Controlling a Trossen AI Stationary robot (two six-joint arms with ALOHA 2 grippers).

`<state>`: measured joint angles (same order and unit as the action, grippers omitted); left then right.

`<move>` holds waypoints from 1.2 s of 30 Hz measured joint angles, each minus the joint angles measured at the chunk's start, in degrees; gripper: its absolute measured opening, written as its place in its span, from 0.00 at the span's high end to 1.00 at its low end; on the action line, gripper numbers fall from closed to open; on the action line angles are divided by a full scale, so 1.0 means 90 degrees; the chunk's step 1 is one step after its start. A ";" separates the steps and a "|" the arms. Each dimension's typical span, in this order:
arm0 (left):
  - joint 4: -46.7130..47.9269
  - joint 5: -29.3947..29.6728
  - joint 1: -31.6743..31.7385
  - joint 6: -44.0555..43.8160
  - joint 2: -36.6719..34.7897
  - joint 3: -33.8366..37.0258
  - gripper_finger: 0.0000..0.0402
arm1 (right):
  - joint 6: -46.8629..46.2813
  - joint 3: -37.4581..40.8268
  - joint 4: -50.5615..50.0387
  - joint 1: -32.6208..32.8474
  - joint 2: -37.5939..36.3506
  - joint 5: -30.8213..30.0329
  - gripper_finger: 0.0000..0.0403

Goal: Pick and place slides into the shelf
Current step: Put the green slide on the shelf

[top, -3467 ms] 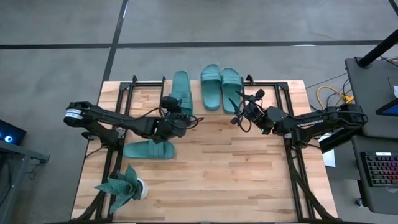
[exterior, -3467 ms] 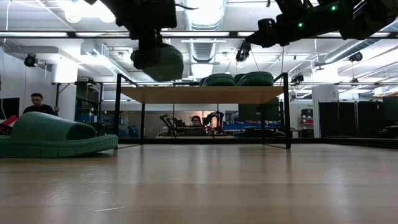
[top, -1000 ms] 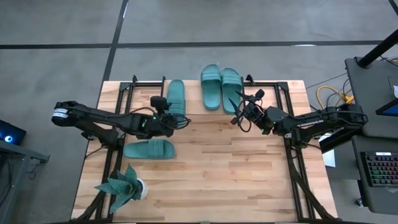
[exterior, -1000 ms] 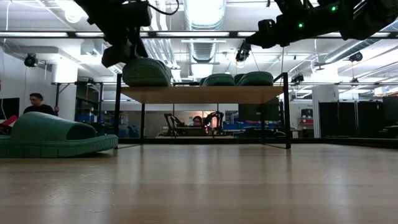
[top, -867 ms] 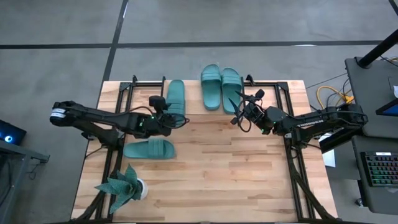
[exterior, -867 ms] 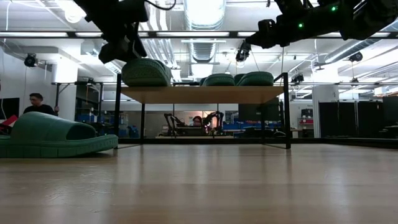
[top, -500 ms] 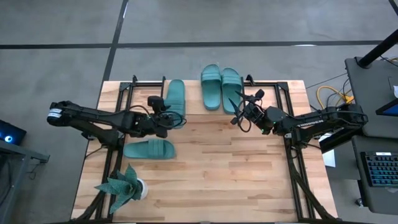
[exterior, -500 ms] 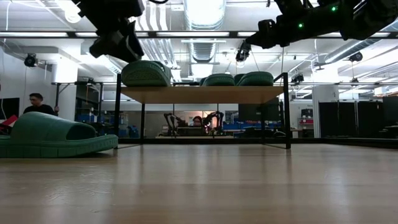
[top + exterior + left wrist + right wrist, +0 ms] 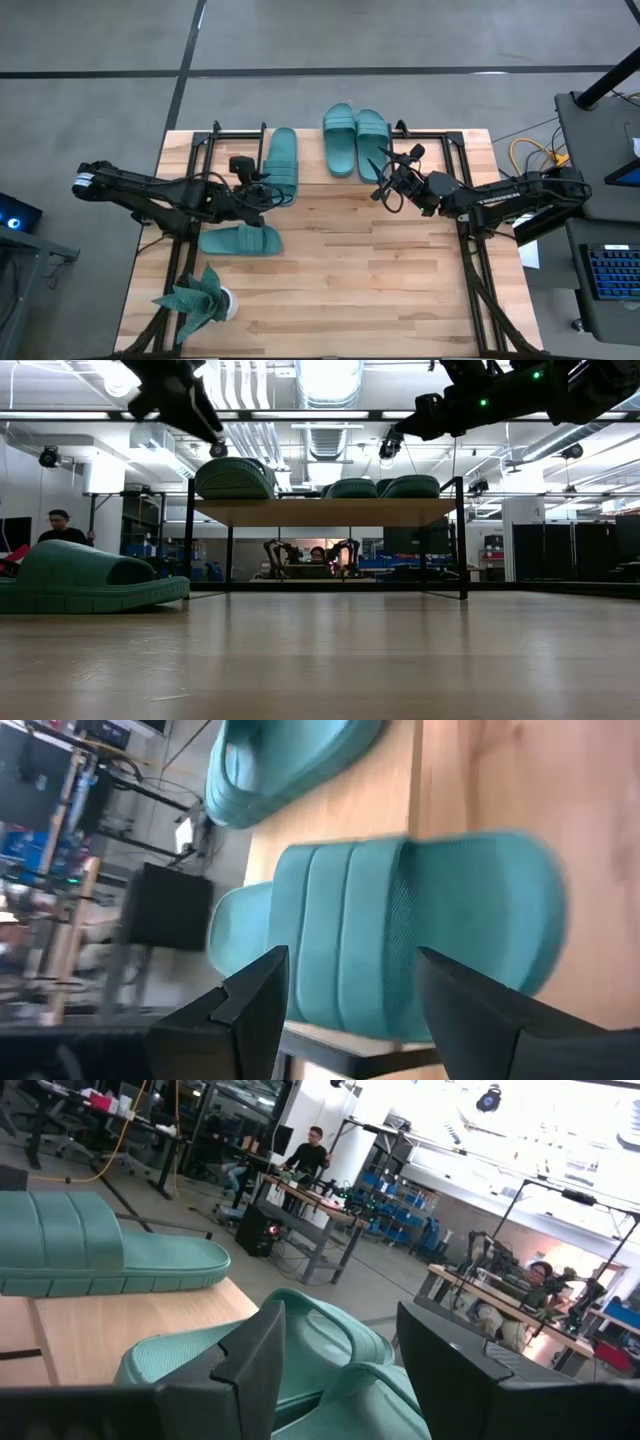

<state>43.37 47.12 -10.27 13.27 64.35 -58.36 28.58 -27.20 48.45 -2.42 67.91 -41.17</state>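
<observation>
Three teal slides rest sole-down on the shelf (image 9: 312,160): one at its left end (image 9: 282,160) and a pair (image 9: 355,142) at its right end. A fourth slide (image 9: 240,240) lies on the table near the left edge. My left gripper (image 9: 275,194) hangs open just off the near end of the left slide (image 9: 420,940), higher than it, touching nothing. My right gripper (image 9: 385,186) stands open and empty beside the near ends of the pair (image 9: 300,1340). In the low view the slides (image 9: 235,478) sit atop the shelf board (image 9: 325,512).
A potted plant (image 9: 200,300) stands at the table's near left corner. Black frame rails (image 9: 200,150) run along both table sides. The table's middle and near right (image 9: 380,280) is bare wood. People (image 9: 60,525) sit in the room beyond the table.
My left gripper has drawn back from the left slide toward the table's left edge, turning a little as it went, with its fingers still apart. The slide stays where it lay on the shelf.
</observation>
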 joint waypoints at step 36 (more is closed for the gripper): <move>0.1907 -0.3717 -0.0082 -0.9568 -0.1767 0.1932 0.51 | 0.0338 0.0000 -0.0136 0.0000 0.0000 -0.0002 0.54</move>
<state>60.53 13.66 -11.00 -72.84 48.44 -40.97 31.62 -27.20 47.22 -2.42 67.91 -41.19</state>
